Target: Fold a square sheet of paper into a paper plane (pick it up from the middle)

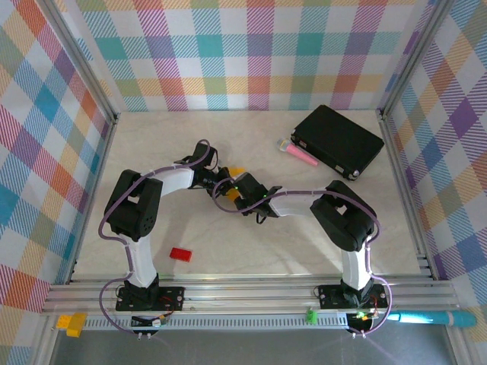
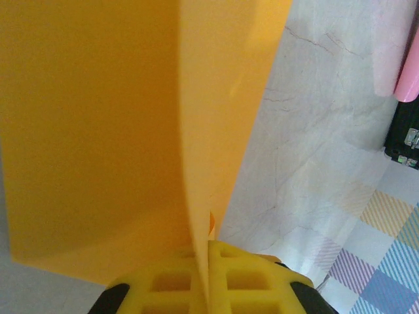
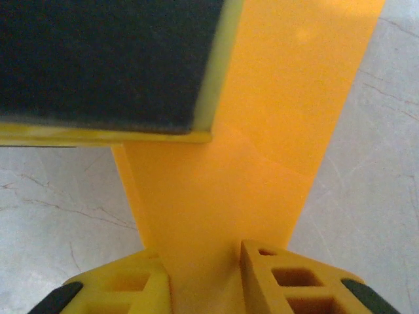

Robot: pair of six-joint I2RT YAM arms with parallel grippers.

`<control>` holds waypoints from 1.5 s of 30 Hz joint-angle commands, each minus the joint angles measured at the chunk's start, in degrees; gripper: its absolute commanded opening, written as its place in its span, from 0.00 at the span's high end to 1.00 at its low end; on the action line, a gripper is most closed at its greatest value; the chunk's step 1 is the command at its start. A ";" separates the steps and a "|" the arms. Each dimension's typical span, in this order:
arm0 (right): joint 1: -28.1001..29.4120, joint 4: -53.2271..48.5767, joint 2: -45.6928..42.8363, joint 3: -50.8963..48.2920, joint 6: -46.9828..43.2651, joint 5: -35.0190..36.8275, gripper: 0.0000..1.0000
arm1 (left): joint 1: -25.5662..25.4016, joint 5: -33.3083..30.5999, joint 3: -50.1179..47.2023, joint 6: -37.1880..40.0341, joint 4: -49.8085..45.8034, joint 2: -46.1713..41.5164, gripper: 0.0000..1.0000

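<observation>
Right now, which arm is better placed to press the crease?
Left, probably: the left gripper is shut on the paper right at the fold, so it can pinch along the crease. The right gripper stands open, paper between its fingers.

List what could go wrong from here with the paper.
1. The left gripper pinches the square sheet of paper edge-on; a pull by either arm may tear it.
2. On the right gripper the jaws stand apart with the paper flat between them; closing could crumple it.
</observation>
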 commanded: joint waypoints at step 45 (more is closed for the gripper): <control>-11.19 14.00 -6.28 -15.28 13.69 -36.20 0.84 | 0.64 5.81 -25.91 -16.51 46.53 -7.93 0.46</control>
